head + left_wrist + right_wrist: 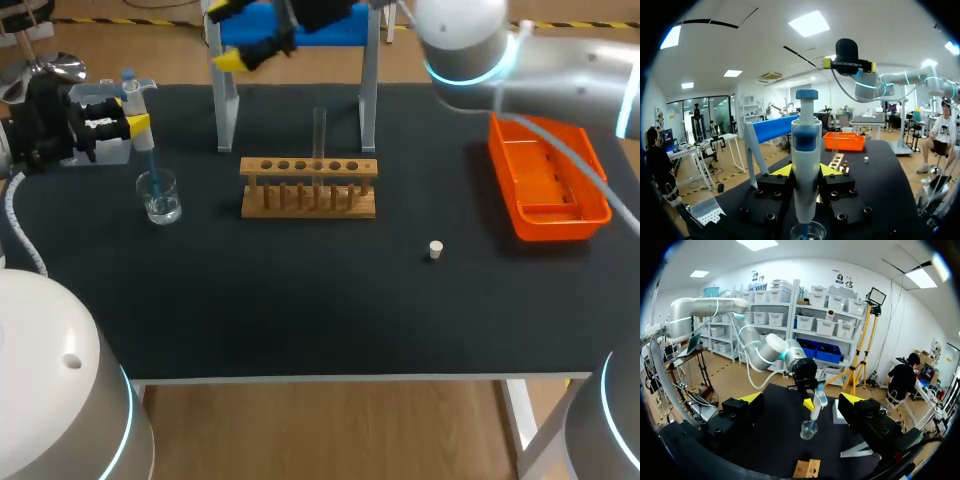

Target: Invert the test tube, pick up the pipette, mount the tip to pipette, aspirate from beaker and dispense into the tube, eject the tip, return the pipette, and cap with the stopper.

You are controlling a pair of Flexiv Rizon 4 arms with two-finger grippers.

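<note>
Black mat point(300, 300) under all. L gripper point(135, 113) clamped on pipette point(806, 140), tip just below dipped in beaker point(160, 197). Test tube point(319, 135) upright in rack point(308, 187), well off to its side. R gripper point(802, 399) wide open, empty. Aspirating: hold pipette vertical, tip under liquid, off glass bottom; draw slowly.

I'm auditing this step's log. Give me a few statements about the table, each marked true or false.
1. The left jaws grip the pipette, its tip pointing down into the beaker. True.
2. The stopper caps the test tube. False: it lies on the table, apart from the rack.
3. The right jaws are open and hold nothing. True.
4. The orange tray stands left of the rack. False: it stands to the rack's right.
</note>
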